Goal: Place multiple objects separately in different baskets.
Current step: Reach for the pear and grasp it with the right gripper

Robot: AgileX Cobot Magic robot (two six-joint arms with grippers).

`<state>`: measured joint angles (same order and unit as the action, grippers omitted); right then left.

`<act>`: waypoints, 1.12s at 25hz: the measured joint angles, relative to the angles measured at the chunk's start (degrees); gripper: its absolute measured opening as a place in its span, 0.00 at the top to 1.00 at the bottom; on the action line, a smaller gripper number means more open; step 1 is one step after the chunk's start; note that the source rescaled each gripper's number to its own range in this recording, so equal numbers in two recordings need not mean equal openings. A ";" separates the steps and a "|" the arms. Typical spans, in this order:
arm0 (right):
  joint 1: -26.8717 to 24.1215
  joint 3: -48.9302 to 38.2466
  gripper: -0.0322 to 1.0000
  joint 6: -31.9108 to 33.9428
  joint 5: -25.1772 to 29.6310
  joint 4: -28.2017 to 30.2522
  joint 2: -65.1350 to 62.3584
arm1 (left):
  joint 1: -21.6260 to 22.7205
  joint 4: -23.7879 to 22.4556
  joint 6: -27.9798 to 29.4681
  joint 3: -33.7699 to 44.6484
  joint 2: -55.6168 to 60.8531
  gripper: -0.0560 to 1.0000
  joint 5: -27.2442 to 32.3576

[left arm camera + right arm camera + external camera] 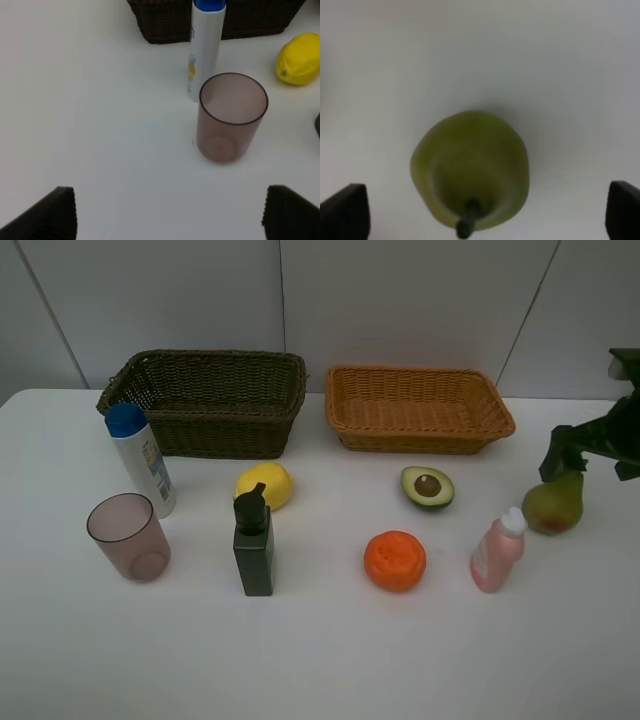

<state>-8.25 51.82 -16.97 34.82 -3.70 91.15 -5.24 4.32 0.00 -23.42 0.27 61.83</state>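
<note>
My right gripper (590, 462) hangs open just above the green-red pear (553, 506) at the table's right edge. The right wrist view looks straight down on the pear (470, 167), which stands between the spread fingertips (344, 210). My left gripper (172, 215) is open, short of the pinkish cup (231, 117) and the white blue-capped bottle (205, 47); it does not show in the exterior view. The dark basket (205, 400) and the orange-tan basket (418, 408) stand at the back, both empty.
On the table lie a lemon (265, 485), a dark pump bottle (253, 542), an orange (394, 560), an avocado half (427, 487) and a pink bottle (497, 551). The pink bottle stands close to the left of the pear.
</note>
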 joint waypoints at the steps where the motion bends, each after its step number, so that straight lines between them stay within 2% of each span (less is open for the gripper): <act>1: -0.15 0.01 0.00 0.00 -0.66 0.08 0.62 | 0.00 0.00 0.00 0.00 0.00 0.00 0.00; 9: -0.53 0.05 0.02 0.00 -4.61 0.13 5.72 | 0.00 0.00 0.00 0.00 0.00 0.00 0.00; 28: -0.53 0.17 0.03 0.00 -5.71 -2.65 11.19 | 0.00 0.00 0.00 0.00 0.00 0.00 0.00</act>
<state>-8.78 51.99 -16.97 29.12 -6.34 102.34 -5.24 4.32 0.00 -23.42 0.27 61.83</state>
